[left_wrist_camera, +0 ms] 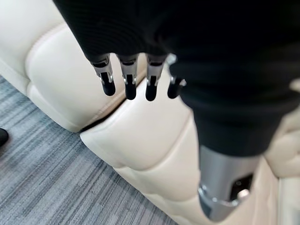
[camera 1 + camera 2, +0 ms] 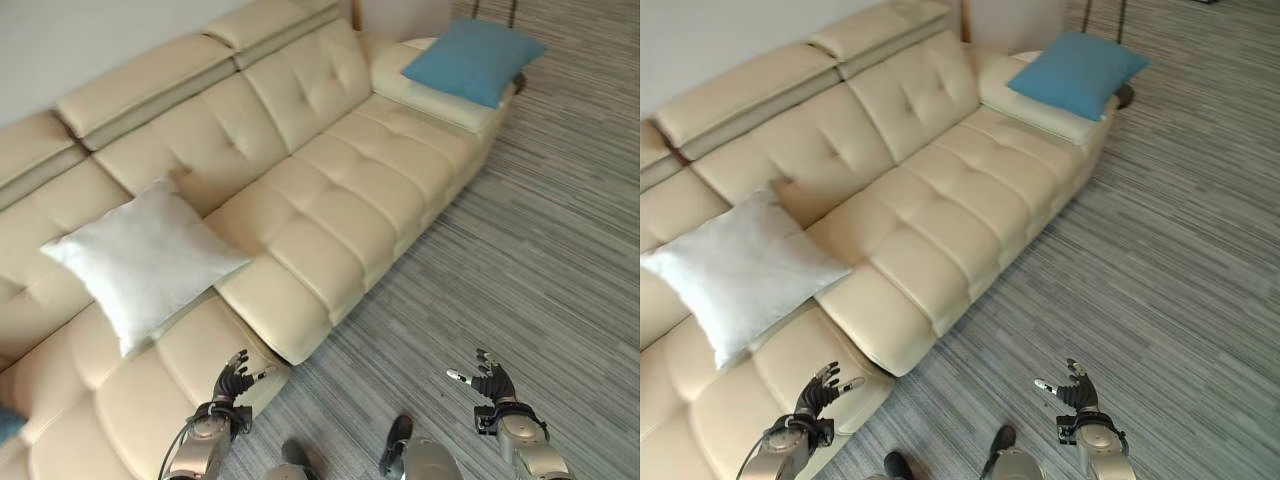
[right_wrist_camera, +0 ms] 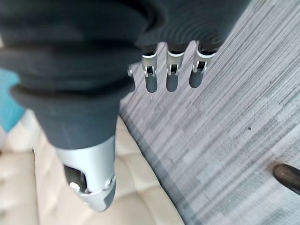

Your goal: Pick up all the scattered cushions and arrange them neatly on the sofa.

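Both arms silver-grey, metal forearm casing with a ring collar at the wrist. Left hand (image 2: 232, 382) and right hand (image 2: 492, 383): dark ribbed cover over hand back and wrist, silver fingers (image 1: 107, 77) with glossy dark tips, small slots near each tip, thumb set apart from the row.

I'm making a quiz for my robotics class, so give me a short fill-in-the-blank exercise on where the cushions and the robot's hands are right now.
1. The white cushion leans against the sofa's ____.
2. The cushion lying on the sofa's far armrest is ____ in colour.
3. The left hand and the right hand both hold ____.
4. The right hand hangs above the striped ____.

Missing words: backrest; blue; nothing; carpet.
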